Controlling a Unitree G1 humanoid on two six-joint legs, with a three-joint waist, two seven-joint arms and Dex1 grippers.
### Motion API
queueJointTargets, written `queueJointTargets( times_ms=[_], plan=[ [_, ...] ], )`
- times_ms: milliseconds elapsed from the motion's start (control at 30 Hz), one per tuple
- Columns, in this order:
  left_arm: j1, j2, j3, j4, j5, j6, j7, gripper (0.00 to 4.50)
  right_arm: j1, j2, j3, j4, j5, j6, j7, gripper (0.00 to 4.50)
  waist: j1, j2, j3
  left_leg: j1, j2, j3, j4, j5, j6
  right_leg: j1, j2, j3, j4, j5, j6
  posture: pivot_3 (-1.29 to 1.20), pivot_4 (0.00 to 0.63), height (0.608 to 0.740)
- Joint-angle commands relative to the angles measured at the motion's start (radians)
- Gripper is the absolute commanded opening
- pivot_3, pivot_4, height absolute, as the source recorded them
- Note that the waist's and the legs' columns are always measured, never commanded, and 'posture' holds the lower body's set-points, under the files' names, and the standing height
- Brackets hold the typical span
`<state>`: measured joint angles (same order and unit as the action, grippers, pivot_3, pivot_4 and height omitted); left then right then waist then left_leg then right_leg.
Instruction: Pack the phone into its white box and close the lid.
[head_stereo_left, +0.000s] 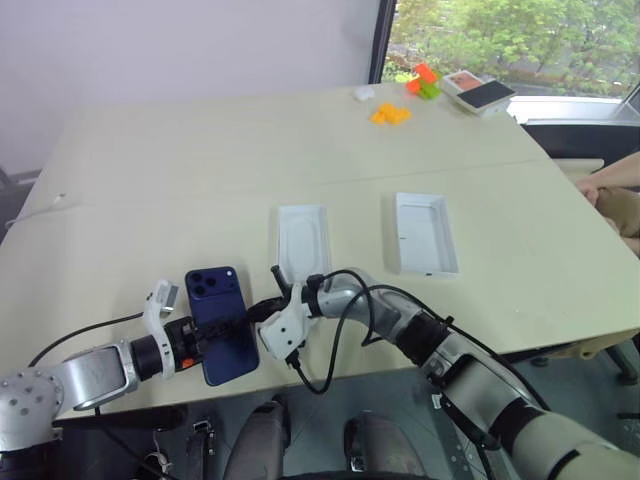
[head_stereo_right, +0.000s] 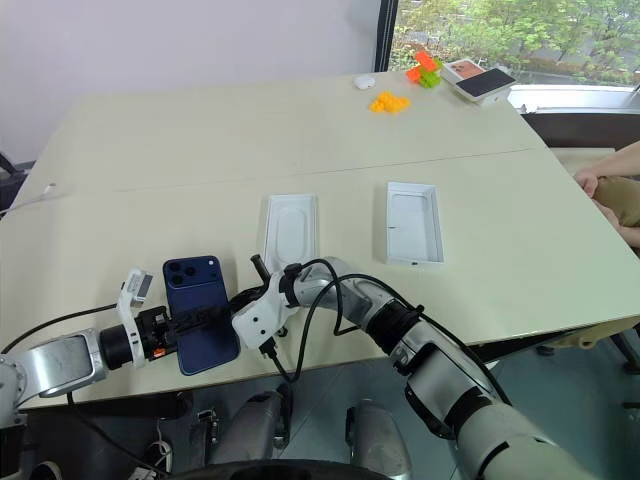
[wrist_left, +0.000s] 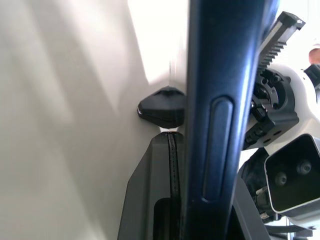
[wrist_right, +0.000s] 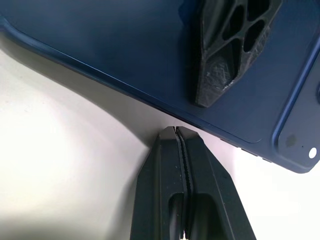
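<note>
Phone (head_stereo_left: 220, 325) is up off the desk (head_stereo_left: 200, 170), near its front edge, back face and camera bump toward me, pinched by my left claw (head_stereo_left: 228, 328), one finger across the glossy back and one behind, so I judge it's mine to carry. My right claw (head_stereo_left: 283, 293) sits pressed shut just beside the phone's edge, holding nothing. Farther out lie an insert with an oval recess (head_stereo_left: 302, 241) and the white box (head_stereo_left: 425, 232), tray open and waiting.
</note>
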<state>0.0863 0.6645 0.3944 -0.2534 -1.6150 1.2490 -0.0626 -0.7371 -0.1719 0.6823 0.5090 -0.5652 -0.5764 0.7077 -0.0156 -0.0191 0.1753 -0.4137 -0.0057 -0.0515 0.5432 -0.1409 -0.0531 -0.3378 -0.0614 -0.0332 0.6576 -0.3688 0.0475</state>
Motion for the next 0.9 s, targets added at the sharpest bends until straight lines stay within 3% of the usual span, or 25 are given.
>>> queueJointTargets(
  times_ms=[33,167,267,433,533,800,900],
  plan=[
    [0.011,0.020,0.000,-0.008,-0.022,-0.030,-0.007,0.12,-0.006,-0.009,-0.002,0.007,-0.015,0.015,-0.021,0.00,0.000,0.000,0.000,0.000,0.000,0.000,0.000,0.000,0.000,0.000,0.000,0.000,0.000,0.000,0.000,0.00,0.150,0.740],
    [0.014,0.042,0.003,-0.015,-0.023,-0.049,0.003,0.12,0.002,-0.021,-0.027,-0.005,0.025,0.034,-0.001,0.00,0.001,0.000,0.003,0.000,0.000,0.000,0.000,0.000,0.000,0.000,0.000,0.000,0.000,0.000,0.000,0.00,0.150,0.740],
    [0.037,0.076,0.033,-0.019,-0.053,-0.051,-0.046,0.12,0.042,-0.053,-0.085,-0.114,0.167,0.096,0.096,0.00,0.002,-0.001,0.007,-0.004,0.000,0.000,0.000,0.000,0.000,-0.002,0.000,0.000,0.000,0.000,0.000,0.00,0.150,0.740],
    [0.068,0.129,0.085,-0.001,-0.085,-0.062,-0.137,0.12,0.137,-0.118,-0.203,-0.454,0.529,0.390,0.309,0.00,0.005,-0.002,0.010,-0.028,0.000,0.000,0.002,0.002,0.002,-0.021,0.000,-0.001,0.001,0.006,0.011,0.00,0.150,0.740],
    [0.047,0.145,0.097,0.030,-0.077,-0.076,-0.176,0.12,0.146,-0.160,-0.270,-0.603,0.670,0.584,0.365,0.00,0.001,-0.001,0.014,-0.031,0.000,0.000,0.001,0.006,-0.004,-0.024,0.000,-0.001,0.002,0.007,0.012,0.00,0.150,0.740],
    [-0.117,0.104,0.040,0.077,-0.078,-0.140,-0.123,0.12,0.092,-0.227,-0.334,-0.534,0.669,0.700,0.356,0.00,0.007,-0.003,0.019,-0.030,-0.001,0.001,0.002,0.004,0.000,-0.023,0.000,-0.002,0.002,0.007,0.011,0.00,0.150,0.740],
    [-0.151,0.100,0.030,0.097,-0.073,-0.144,-0.120,0.00,0.072,-0.230,-0.339,-0.503,0.653,0.725,0.334,0.79,0.005,-0.003,0.019,-0.030,-0.001,0.001,0.002,0.004,0.000,-0.023,0.000,-0.002,0.002,0.007,0.012,0.00,0.150,0.740]
  ],
)
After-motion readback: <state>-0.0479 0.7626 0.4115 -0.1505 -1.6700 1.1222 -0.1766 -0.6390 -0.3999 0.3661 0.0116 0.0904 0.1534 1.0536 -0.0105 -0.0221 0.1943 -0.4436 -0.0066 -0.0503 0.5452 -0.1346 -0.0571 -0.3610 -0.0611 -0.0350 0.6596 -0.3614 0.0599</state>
